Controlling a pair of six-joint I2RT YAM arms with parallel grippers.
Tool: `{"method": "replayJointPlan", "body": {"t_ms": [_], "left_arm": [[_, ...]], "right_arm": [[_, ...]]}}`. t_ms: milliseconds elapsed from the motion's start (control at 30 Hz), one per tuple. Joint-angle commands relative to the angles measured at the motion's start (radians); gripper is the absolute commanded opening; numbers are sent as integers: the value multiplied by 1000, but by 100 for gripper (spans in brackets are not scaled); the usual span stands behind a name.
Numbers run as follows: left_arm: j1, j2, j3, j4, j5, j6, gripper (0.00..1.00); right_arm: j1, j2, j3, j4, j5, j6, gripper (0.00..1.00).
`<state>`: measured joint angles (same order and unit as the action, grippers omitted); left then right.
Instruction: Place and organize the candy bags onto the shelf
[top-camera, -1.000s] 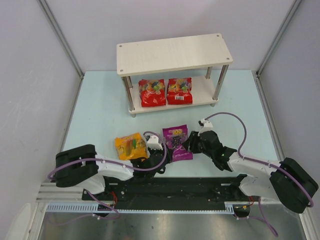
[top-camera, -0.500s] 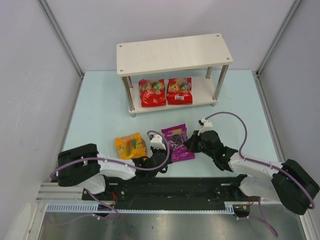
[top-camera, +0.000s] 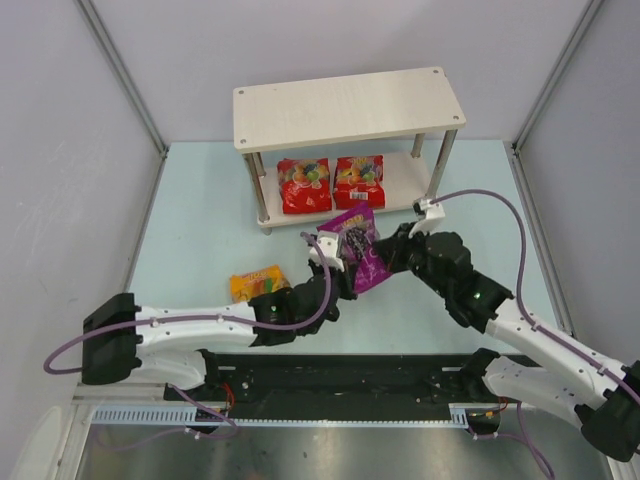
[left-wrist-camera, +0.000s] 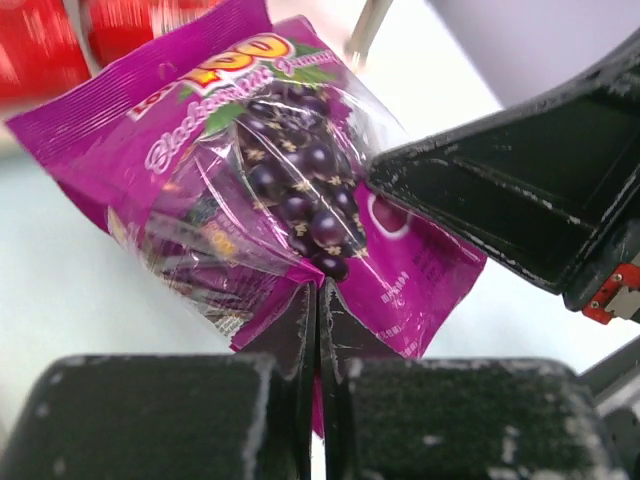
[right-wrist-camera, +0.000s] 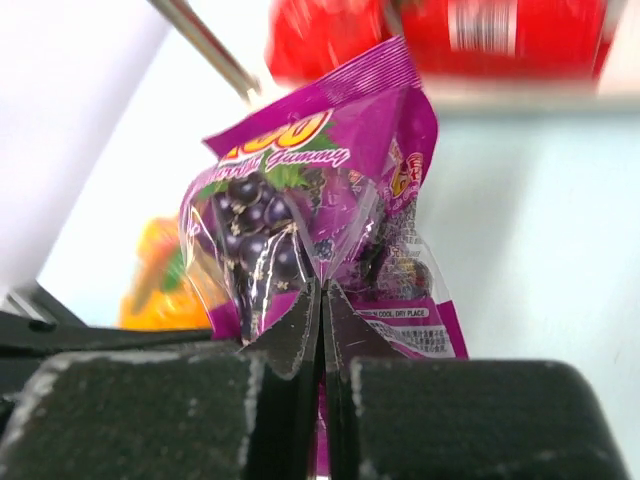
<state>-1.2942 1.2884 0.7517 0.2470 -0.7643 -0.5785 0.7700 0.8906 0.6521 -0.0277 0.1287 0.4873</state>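
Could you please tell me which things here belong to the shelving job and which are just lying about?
Job: purple bag, pinched by left gripper and right gripper; orange bag on the table; left red bag and right red bag on the shelf's lower board.
Just there: the table itself, and the arms' purple cables.

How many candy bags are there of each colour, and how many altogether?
Red bags: 2
Orange-yellow bag: 1
Purple bag: 1
Total: 4
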Motion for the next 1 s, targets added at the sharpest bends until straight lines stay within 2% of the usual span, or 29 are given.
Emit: {"method": "replayJointPlan", "body": {"t_ms": [0, 167, 467, 667, 833, 967], "left_arm": [[2, -52, 200, 32, 39, 167, 0], [67, -24, 389, -20, 111, 287, 0], [156, 46, 661, -93, 191, 417, 0], [220, 135, 837, -153, 281, 448, 0], [323, 255, 997, -216, 381, 434, 0], [404, 393, 1232, -304, 476, 414, 0]], "right_arm": [[5, 27, 211, 40, -55, -85, 0], [-55, 126, 397, 32, -116, -122, 0], [-176, 194, 581, 32, -192, -124, 0], [-257, 272, 728, -5, -234, -130, 0], [-353, 391, 877, 0, -311, -112, 0], [-437, 519, 1035, -28, -397, -98, 0]]}}
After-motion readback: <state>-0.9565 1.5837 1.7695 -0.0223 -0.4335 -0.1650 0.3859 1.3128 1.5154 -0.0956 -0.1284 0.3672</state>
